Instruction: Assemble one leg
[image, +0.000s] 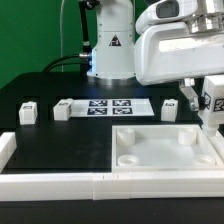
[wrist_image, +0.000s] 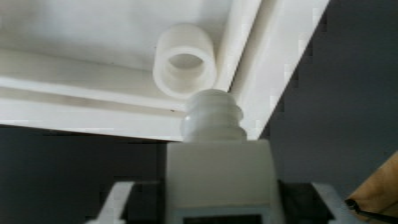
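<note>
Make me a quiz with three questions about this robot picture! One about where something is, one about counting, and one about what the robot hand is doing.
1. Where is the held leg?
A) right by the white panel and its corner hole
B) under the panel
C) far from the panel

2. How many loose legs stand on the black table?
A) one
B) three
C) six

3. The jaws of the gripper are
A) open and empty
B) shut on a leg
C) shut on the panel

Answers:
1. A: the wrist view shows its tip by the hole.
2. B: two are at the exterior view's left and one is behind the panel.
3. B: the jaws squeeze both sides of the leg.
</note>
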